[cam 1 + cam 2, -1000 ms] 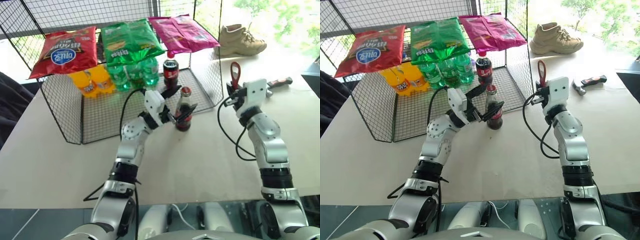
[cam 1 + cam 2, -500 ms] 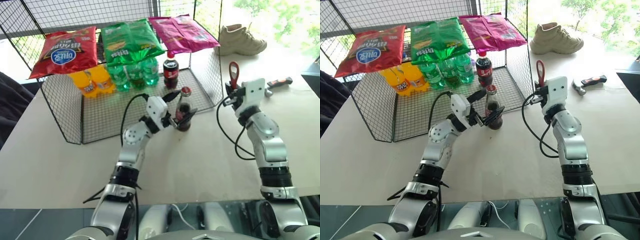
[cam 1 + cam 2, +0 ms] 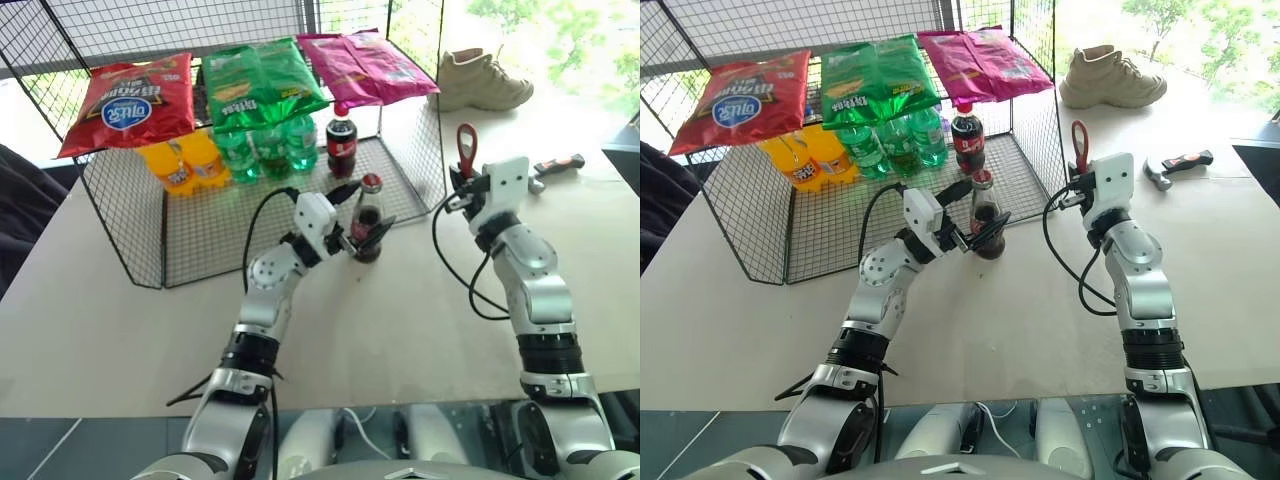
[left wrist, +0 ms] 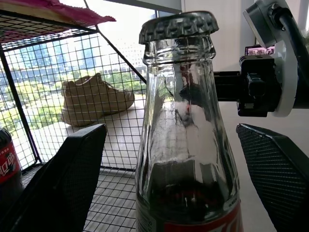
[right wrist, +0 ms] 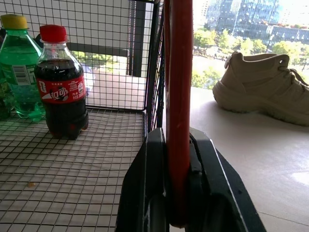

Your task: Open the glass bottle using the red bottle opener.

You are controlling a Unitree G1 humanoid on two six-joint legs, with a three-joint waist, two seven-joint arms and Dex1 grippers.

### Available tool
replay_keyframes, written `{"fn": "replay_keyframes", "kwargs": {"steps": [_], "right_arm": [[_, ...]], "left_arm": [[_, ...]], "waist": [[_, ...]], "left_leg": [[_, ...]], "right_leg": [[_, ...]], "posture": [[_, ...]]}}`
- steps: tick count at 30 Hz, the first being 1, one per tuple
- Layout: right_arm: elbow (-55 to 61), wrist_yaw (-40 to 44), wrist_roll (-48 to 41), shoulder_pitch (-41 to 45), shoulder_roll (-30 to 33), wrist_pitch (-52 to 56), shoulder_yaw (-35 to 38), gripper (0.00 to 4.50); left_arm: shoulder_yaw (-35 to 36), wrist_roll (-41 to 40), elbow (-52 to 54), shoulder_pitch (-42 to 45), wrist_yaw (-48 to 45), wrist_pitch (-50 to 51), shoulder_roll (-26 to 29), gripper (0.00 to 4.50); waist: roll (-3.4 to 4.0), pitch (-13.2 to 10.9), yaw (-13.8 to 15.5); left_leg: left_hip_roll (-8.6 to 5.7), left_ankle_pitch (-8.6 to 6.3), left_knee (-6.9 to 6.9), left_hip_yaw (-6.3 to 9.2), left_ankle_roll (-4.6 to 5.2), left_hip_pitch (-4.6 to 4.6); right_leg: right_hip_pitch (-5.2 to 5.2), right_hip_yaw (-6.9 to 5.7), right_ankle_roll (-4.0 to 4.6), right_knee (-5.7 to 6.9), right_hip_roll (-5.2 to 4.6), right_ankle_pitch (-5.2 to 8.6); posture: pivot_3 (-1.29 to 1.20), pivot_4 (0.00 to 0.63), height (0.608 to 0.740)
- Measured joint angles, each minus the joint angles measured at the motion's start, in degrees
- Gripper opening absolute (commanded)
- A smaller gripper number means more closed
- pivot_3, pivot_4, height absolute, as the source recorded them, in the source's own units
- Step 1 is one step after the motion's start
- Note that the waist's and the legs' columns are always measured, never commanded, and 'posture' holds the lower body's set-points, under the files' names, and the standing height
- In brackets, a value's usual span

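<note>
The glass bottle (image 3: pixel 367 222) stands upright on the table just in front of the wire rack, with its metal cap (image 4: pixel 177 26) on. My left gripper (image 3: pixel 364 211) is open, one finger (image 4: pixel 72 179) on each side of the bottle's neck, and a gap shows on both sides. To the right, my right gripper (image 3: pixel 463 186) is shut on the handle of the red bottle opener (image 3: pixel 467 148). The opener points upward, its ring head level with the bottle's top and well apart from it. In the right wrist view the opener (image 5: pixel 178 87) stands clamped between the fingers.
A wire rack (image 3: pixel 120 250) behind the bottle holds a plastic cola bottle (image 3: pixel 342 145), green bottles (image 3: pixel 265 150) and orange bottles (image 3: pixel 185 165), with snack bags (image 3: pixel 260 85) on top. A beige shoe (image 3: pixel 483 80) and a hammer (image 3: pixel 558 163) lie at the far right.
</note>
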State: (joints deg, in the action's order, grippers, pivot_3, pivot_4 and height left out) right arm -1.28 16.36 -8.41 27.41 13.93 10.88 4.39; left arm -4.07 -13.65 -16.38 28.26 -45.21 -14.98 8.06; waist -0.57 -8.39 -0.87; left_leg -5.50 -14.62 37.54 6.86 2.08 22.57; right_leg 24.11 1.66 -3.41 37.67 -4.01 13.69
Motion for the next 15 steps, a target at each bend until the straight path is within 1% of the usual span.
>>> {"fn": "replay_keyframes", "kwargs": {"steps": [13,15], "right_arm": [[-0.1,0.5,0.0,0.0,-0.7,-0.1,-0.2,0.00],[-0.1,0.5,0.1,0.0,-0.7,-0.1,-0.2,0.00]], "left_arm": [[0.0,-0.2,0.1,0.0,0.3,0.0,-0.8,4.44],[0.1,-0.5,0.1,0.0,0.4,0.1,-0.9,3.94]], "waist": [[0.00,0.0,0.0],[0.00,0.0,0.0]], "left_leg": [[0.00,0.00,0.00,0.00,0.00,0.00],[0.00,0.00,0.00,0.00,0.00,0.00]], "right_leg": [[0.00,0.00,0.00,0.00,0.00,0.00],[0.00,0.00,0.00,0.00,0.00,0.00]], "posture": [[0.00,0.150,0.740],[0.00,0.150,0.740]]}}
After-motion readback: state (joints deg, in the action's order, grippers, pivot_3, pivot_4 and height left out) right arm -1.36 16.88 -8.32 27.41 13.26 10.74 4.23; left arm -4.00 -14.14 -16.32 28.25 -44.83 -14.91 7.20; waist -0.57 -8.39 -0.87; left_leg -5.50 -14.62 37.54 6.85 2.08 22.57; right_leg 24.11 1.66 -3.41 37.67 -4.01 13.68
